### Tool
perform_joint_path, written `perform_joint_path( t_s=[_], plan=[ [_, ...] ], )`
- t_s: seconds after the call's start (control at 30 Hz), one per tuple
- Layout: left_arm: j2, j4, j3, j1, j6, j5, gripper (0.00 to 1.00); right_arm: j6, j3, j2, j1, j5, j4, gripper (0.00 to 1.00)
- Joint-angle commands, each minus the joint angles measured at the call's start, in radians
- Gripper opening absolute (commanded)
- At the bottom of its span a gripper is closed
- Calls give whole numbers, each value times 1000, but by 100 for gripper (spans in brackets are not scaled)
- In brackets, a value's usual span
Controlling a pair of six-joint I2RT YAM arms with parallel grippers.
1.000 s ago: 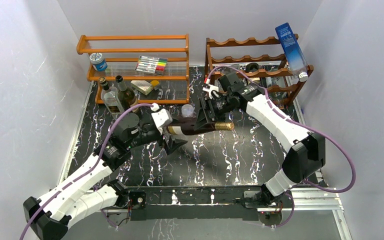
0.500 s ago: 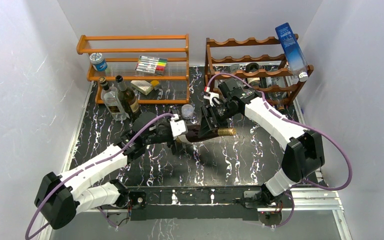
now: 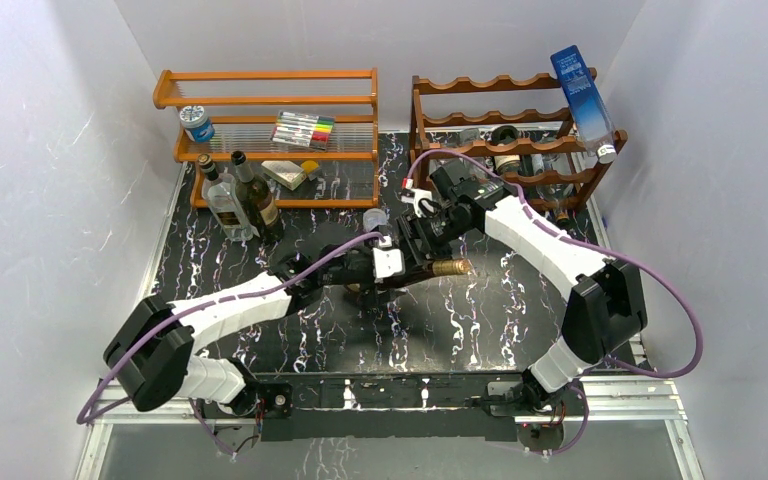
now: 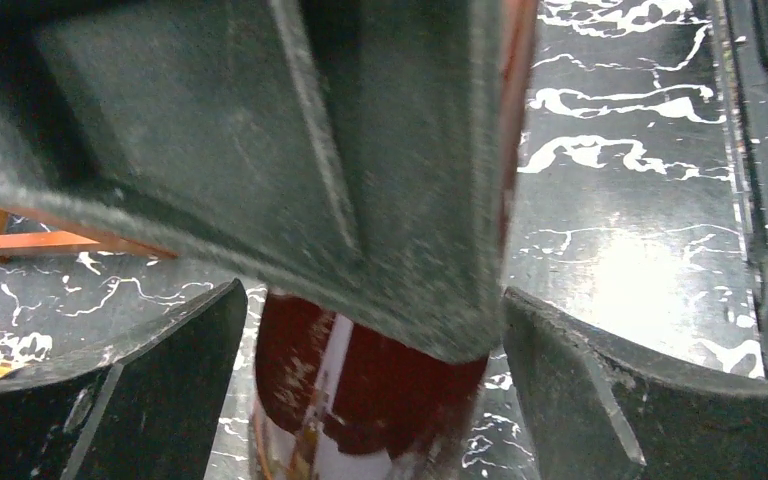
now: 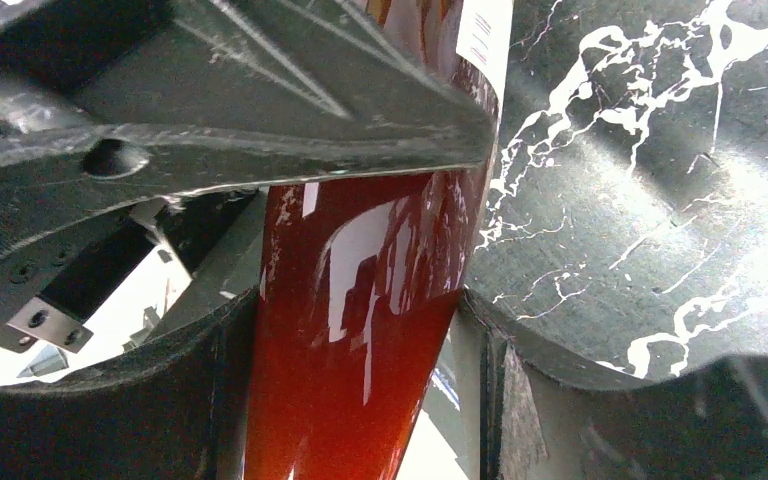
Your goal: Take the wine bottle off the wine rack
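currently the wine bottle [image 3: 447, 266] lies roughly level in the middle of the top view, with its gold-capped neck pointing to the right of the frame. it sits over the black marbled mat [image 3: 460, 325], well apart from the wine rack [image 3: 500, 118] in the upper right, and is out of every cradle. whether its body rests on the mat or hangs just above it, i cannot tell from above.

my right gripper [image 5: 360, 400] is clamped on the bottle. in the right wrist view the glossy red glass fills the gap, and a finger [image 5: 100, 420] presses against each side.

my left gripper [image 4: 370, 400] stands spread wide. one finger [image 4: 110, 400] sits at the lower left of the left wrist view and the other at the lower right. the dark bottle body lies between them, and neither pad touches it. the dark slab across the top of that view is, i judge, a finger of the right gripper, close ahead of mine.

outward from here, other bottles [image 3: 520, 160] lie in the rack's lower rows, and the orange shelf [image 3: 265, 100] stands in the upper left.

finding: the lift off the rack looks done, and the step in hand appears to be a second grip or a handover. the next move calls for my left fingers to close squarely on the body, beside the right grip and not onto it. the right must hold firm until the left has a sure pinch, since the glass is smooth and round.
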Motion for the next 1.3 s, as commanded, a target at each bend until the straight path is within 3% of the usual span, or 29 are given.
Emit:
perform_joint_path(
  t_s=[0.0,0.03,0.07,0.17,0.27,0.37,0.47,0.63,0.83,1.1,1.27],
  plan=[
    [23,108,7,-7,48,-41,93,17,98,-45,22,-213,131,0],
    [22,133,-6,-8,50,-50,90,20,95,-48,23,-212,133,2],
    [21,157,-19,-8,49,-56,79,24,94,-50,25,-207,133,5],
    [16,219,-51,-8,42,-94,48,26,101,-53,27,-155,113,31],
    [11,254,-85,-8,32,-105,28,38,107,-56,26,-105,103,54],
    [10,287,-104,-10,-8,-90,15,46,119,-54,26,-43,94,81],
    [13,300,-103,-13,-37,-79,9,38,146,-47,13,38,62,96],
    [-12,295,-118,-16,-53,-98,5,74,160,-92,-90,41,92,98],
    [-75,342,-118,-16,-150,-252,0,150,113,-260,-230,144,241,98],
    [-131,450,-134,-16,-320,-501,0,209,-60,-389,-239,140,484,98],
    [-145,474,-140,-17,-351,-518,0,292,-139,-351,-189,95,653,98]
  ],
)
